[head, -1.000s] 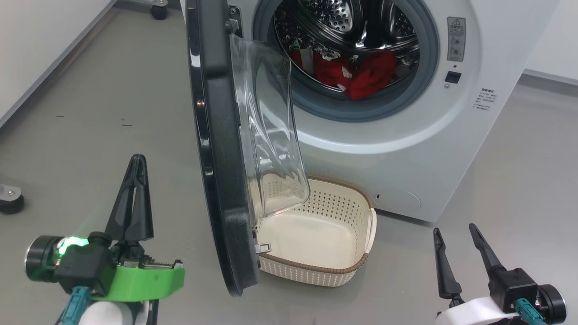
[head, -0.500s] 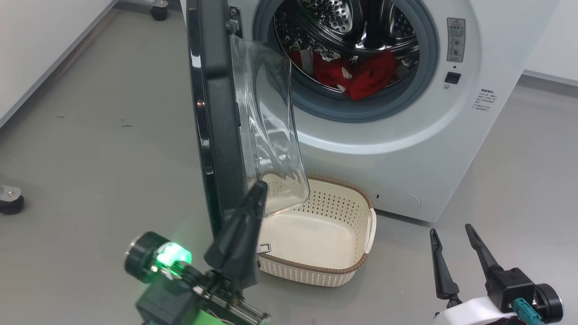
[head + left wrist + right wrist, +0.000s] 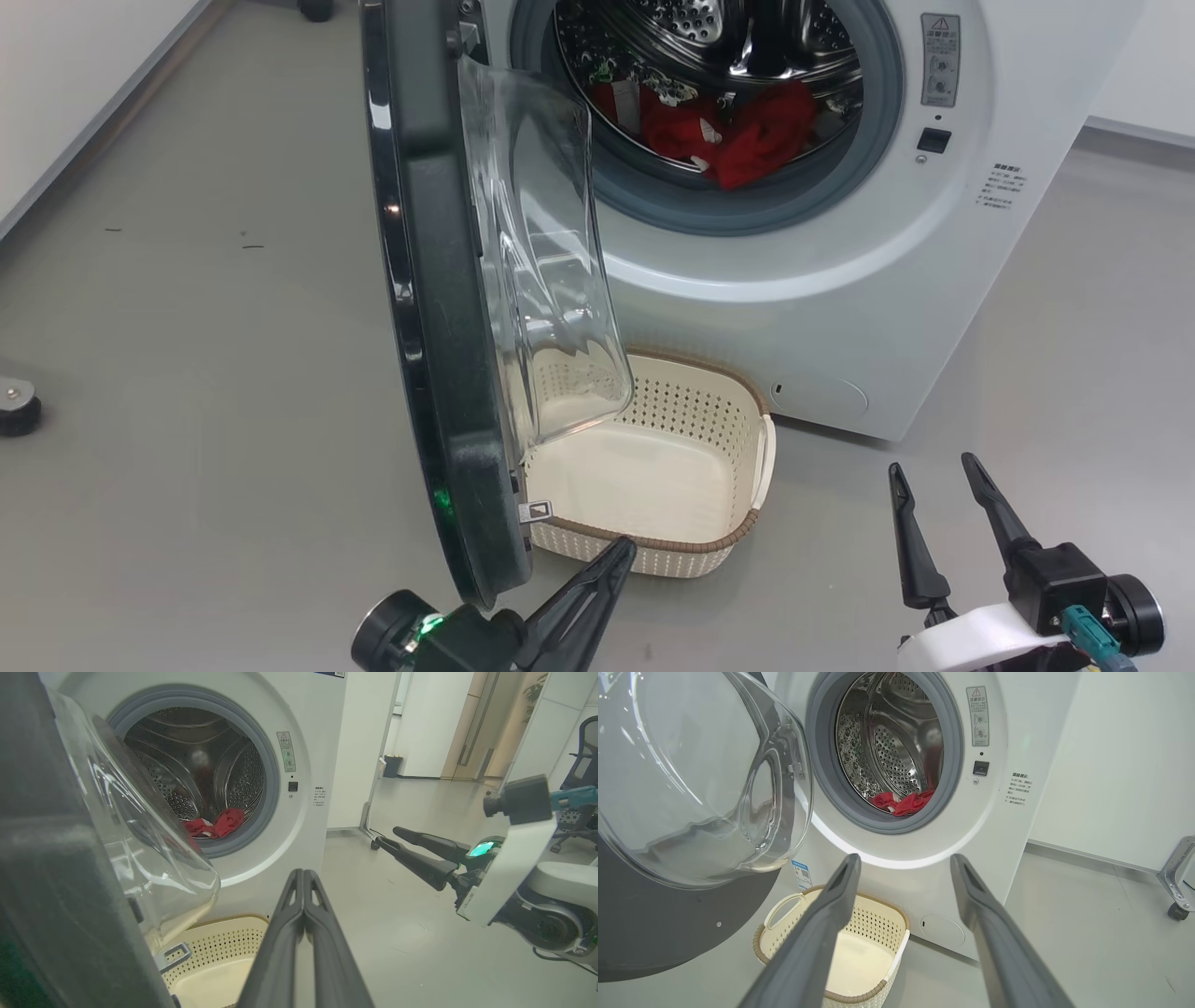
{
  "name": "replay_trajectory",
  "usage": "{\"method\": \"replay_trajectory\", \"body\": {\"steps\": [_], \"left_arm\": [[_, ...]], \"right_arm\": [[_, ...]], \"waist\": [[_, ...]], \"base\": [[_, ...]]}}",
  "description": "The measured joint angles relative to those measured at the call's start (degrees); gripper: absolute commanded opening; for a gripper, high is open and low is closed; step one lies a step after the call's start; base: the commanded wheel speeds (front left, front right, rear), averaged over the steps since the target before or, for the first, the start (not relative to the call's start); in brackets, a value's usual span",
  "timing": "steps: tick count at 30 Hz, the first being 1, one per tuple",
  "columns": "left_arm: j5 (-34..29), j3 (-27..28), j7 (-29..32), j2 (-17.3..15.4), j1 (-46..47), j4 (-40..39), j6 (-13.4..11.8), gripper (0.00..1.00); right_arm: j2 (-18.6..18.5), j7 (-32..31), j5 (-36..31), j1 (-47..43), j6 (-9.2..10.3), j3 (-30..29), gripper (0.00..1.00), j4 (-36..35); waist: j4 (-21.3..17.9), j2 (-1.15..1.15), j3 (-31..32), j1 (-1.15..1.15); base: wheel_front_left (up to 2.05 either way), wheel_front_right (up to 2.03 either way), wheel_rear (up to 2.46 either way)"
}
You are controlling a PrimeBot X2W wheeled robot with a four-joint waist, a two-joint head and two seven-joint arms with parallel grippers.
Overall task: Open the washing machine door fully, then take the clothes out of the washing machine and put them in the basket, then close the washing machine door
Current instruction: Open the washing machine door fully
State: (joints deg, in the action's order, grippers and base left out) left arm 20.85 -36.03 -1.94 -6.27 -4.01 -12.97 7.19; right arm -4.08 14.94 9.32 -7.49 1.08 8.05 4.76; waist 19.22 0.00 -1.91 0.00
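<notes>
inside, the clothes [image 3: 738, 140] lie in the washing machine [image 3: 840, 308], door [image 3: 439, 327] wide open.

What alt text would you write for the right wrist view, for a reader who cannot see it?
The washing machine door stands open at left, showing red clothes low in the washing machine. An empty cream basket sits on the floor in front, seen past the open right gripper.

clothes [image 3: 738, 140] in washing machine [image 3: 840, 308], basket [image 3: 738, 541] before it, door [image 3: 439, 373] left
</notes>
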Motion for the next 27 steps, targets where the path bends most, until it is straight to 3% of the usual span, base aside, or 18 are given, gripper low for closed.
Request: {"method": "replay_trajectory", "body": {"steps": [6,12,27], "left_arm": [[0.08,3.53,0.7,-0.68,-0.2,2.8,-0.05,0.0],[-0.78,6.22,0.69,-0.68,-0.18,4.35,-1.74,0.0],[-0.83,8.16,0.32,-0.52,0.04,6.72,-3.43,0.0]], "right_arm": [[0.05,-0.01,-0.43,0.03,-0.11,-0.47,1.0,0.26],[0.09,-0.01,-0.97,0.45,-0.52,-0.9,1.0,0.42],[0.36,-0.01,-1.48,1.07,-1.02,-2.52,1.0,0.65]], "waist": [[-0.2,0.0,-0.63,0.0],[-0.27,0.0,-1.1,0.0],[1.07,0.0,-1.95,0.0]], "base": [[0.0,0.0,0.0],[0.0,0.0,0.0],[0.0,0.0,0.0]]}}
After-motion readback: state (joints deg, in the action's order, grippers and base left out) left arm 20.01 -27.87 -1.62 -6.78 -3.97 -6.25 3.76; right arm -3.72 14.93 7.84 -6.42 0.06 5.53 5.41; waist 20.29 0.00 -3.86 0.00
